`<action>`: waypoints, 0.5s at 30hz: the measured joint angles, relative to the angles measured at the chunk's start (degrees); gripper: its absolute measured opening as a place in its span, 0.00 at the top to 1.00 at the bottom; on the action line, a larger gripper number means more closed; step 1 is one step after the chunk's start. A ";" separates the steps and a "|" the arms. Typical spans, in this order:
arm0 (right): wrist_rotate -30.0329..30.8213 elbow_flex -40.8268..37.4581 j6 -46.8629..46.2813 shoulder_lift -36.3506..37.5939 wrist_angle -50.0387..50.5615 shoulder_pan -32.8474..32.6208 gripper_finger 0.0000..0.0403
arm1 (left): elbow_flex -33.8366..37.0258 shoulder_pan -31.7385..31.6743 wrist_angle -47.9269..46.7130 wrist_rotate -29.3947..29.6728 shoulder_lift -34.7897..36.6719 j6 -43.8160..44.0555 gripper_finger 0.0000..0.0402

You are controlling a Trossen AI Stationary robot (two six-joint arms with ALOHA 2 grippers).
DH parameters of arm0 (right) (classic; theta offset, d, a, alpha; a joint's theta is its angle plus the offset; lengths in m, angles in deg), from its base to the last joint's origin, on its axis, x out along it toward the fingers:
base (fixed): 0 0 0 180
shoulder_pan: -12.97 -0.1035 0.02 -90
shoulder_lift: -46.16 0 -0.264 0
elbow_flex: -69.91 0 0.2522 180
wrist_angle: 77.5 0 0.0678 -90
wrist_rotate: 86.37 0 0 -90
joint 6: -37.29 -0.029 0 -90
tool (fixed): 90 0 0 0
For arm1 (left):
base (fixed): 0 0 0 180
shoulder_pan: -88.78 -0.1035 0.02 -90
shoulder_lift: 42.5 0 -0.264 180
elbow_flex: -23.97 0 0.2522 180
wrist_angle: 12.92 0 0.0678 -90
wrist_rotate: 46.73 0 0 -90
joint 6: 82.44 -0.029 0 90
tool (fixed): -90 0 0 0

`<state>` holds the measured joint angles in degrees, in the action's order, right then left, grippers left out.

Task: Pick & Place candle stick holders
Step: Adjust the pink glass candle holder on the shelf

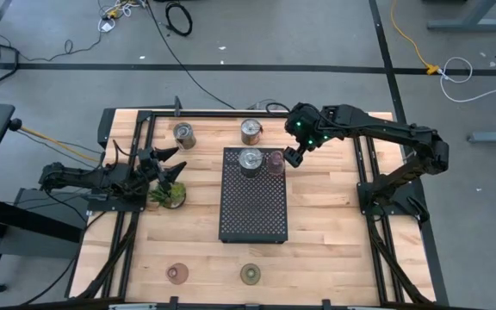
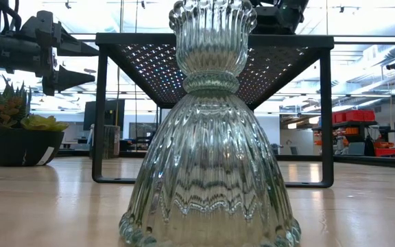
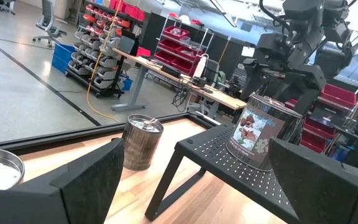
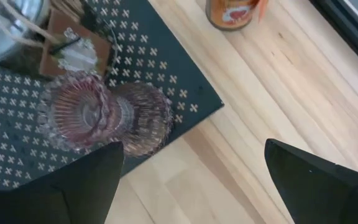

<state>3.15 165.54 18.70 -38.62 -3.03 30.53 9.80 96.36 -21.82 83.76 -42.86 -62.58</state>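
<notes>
A brownish-pink ribbed glass holder (image 4: 101, 115) stands on the far right corner of the black perforated tray (image 1: 254, 207); it also shows in the high view (image 1: 275, 162). My right gripper (image 4: 191, 180) is open and empty just above and beside it, also seen in the high view (image 1: 293, 158). One silver cup (image 1: 251, 161) stands on the tray, and two (image 1: 184, 134) (image 1: 251, 131) stand on the table behind it. A pink holder (image 1: 176, 274) and an olive-green one (image 1: 250, 274) stand at the near edge. My left gripper (image 1: 176, 164) is open by the plant.
A small green plant (image 1: 169, 195) in a dark pot stands left of the tray, under my left gripper. The tray stands raised on legs (image 2: 101, 116). A ribbed glass holder (image 2: 211, 123) fills the low view. Bare wood lies right of the tray (image 1: 325, 207).
</notes>
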 joint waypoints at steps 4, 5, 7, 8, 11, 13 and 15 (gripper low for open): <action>-0.48 0.00 0.02 -0.40 -1.61 0.00 0.04 | 0.00 0.00 0.00 0.00 0.00 -0.04 0.01; -0.51 0.00 0.02 -0.39 -2.17 0.00 0.04 | 0.00 0.00 0.02 0.00 0.00 -0.08 0.01; -0.63 0.00 0.02 -0.36 -2.80 0.00 0.04 | 0.00 0.00 0.01 0.00 0.00 -0.11 0.01; -0.90 0.00 0.02 -0.36 -2.81 0.00 0.04 | 0.00 0.00 0.00 0.00 0.00 -0.11 0.01; -1.91 0.00 0.02 -0.36 -3.25 0.00 0.04 | 0.00 0.00 0.00 0.00 0.00 -0.13 0.01; -2.01 0.00 0.19 -0.36 -4.14 -0.01 0.04 | 0.00 0.00 0.01 0.00 0.00 -0.13 0.01; -2.32 0.00 0.11 -0.36 -5.25 0.00 0.04 | 0.00 0.00 0.00 0.00 0.00 -0.12 0.01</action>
<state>0.83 165.54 18.81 -38.98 -8.28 30.53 9.80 96.36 -21.82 83.76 -42.86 -62.70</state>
